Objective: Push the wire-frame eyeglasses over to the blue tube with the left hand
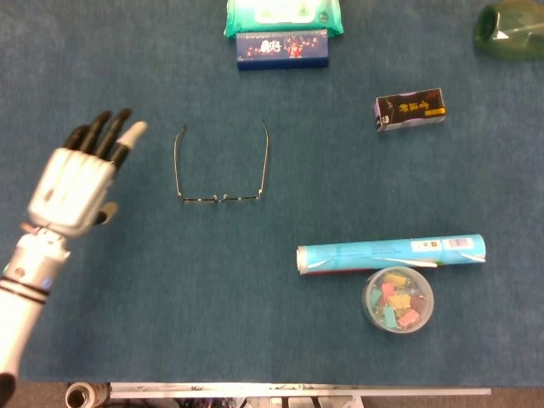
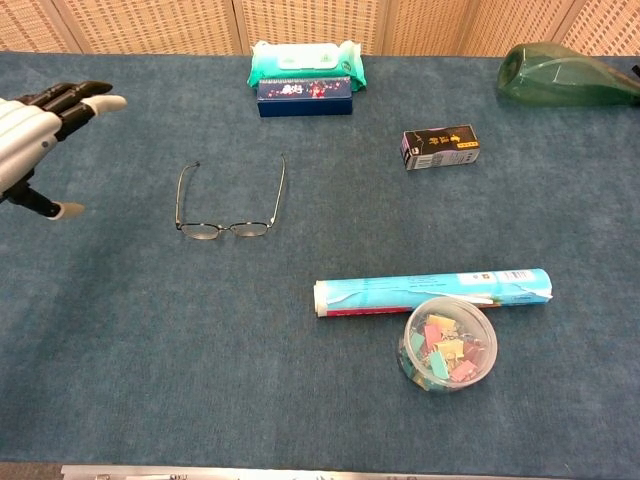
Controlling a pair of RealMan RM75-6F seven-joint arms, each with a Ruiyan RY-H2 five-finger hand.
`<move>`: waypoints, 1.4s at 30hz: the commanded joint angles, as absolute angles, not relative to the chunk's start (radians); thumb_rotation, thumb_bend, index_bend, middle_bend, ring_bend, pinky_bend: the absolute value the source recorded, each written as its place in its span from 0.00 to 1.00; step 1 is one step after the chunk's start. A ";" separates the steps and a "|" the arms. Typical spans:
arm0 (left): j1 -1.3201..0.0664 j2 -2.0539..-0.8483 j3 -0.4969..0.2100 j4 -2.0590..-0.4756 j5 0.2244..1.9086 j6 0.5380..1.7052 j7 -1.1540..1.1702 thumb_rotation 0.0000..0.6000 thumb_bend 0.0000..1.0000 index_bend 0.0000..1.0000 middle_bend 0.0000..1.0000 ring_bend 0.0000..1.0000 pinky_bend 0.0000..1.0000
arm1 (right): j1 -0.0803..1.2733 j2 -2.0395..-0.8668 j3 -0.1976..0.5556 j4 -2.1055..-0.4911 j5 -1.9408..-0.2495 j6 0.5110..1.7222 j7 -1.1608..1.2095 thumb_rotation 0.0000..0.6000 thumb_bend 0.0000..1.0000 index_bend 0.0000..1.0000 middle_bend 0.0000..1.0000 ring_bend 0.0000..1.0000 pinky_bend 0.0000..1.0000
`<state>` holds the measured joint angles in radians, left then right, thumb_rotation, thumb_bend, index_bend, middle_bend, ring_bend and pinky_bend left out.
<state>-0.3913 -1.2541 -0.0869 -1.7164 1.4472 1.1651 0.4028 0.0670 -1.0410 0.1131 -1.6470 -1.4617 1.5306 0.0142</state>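
The wire-frame eyeglasses (image 1: 220,197) (image 2: 224,229) lie on the blue cloth with their arms unfolded and pointing away from me. The blue tube (image 1: 390,253) (image 2: 432,291) lies on its side to the right of them and nearer to me. My left hand (image 1: 78,180) (image 2: 28,125) hovers to the left of the glasses, fingers stretched out and apart, holding nothing and clear of the frame. My right hand shows in neither view.
A clear tub of coloured clips (image 1: 398,299) (image 2: 449,343) touches the tube's near side. A small black box (image 1: 410,110) sits at the right, a dark blue box (image 1: 281,48) and a green wipes pack (image 1: 284,14) at the back, a green bottle (image 1: 508,31) far right.
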 commanded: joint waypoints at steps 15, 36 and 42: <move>-0.614 -1.369 -0.159 -1.667 1.226 0.933 0.588 1.00 0.00 0.00 0.00 0.00 0.17 | 0.054 -1.025 0.121 -1.658 -1.461 1.550 0.028 1.00 0.17 0.55 0.46 0.43 0.53; -0.758 -1.528 -0.136 -1.492 1.047 0.845 0.629 1.00 0.00 0.00 0.00 0.00 0.16 | 0.054 -1.025 0.126 -1.653 -1.451 1.544 0.031 1.00 0.17 0.55 0.46 0.43 0.53; -0.780 -1.554 -0.126 -1.464 1.032 0.839 0.622 1.00 0.00 0.00 0.00 0.00 0.16 | 0.054 -1.024 0.127 -1.653 -1.451 1.542 0.033 1.00 0.17 0.55 0.46 0.43 0.53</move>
